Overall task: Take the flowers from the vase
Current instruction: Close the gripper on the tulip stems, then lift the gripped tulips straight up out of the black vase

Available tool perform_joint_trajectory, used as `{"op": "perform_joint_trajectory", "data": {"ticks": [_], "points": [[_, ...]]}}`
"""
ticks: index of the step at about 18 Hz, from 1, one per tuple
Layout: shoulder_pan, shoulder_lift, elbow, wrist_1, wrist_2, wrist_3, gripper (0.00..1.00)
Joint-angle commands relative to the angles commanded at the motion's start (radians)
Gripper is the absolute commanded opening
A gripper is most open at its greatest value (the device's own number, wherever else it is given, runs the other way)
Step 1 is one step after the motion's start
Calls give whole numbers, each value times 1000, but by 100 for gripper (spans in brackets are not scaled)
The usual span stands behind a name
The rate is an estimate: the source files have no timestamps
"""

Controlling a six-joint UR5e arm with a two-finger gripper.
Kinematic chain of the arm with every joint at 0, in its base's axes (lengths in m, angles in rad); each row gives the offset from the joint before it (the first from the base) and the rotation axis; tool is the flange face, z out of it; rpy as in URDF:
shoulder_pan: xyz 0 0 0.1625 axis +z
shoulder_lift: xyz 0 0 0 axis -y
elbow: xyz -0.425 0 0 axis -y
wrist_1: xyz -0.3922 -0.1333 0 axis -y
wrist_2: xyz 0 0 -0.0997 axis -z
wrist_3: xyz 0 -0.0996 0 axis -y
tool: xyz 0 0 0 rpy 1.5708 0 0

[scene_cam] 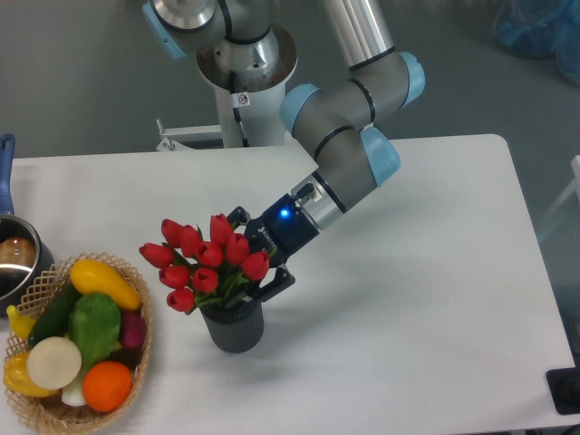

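Note:
The flowers (201, 261), a bunch of red tulip buds with green leaves, stand in the vase (236, 328), a small dark grey ribbed cylinder near the table's front middle. The bunch leans to the left. My gripper (245, 256) comes in from the upper right at the height of the buds. One finger (238, 217) shows behind the bunch and one finger (275, 285) shows in front of it, so the jaws straddle the right side of the bunch. They look spread wide, and their tips are hidden among the buds.
A wicker basket (143, 306) of colourful fruit and vegetables sits at the front left. A steel pot (14, 259) with a blue handle (5, 156) stands at the left edge. The robot's base (245, 63) rises behind the table.

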Motion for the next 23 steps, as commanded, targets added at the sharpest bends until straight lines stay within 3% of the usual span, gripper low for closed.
{"op": "perform_joint_trajectory", "data": {"ticks": [4,7,10,19,23], "points": [[0,2,0,0,-9,2,65],[-2,3,-9,2,-17,2,51],[-3,3,-9,2,-21,2,45],[0,6,-9,2,-51,2,42],[14,34,-9,0,-72,-12,42]]}}
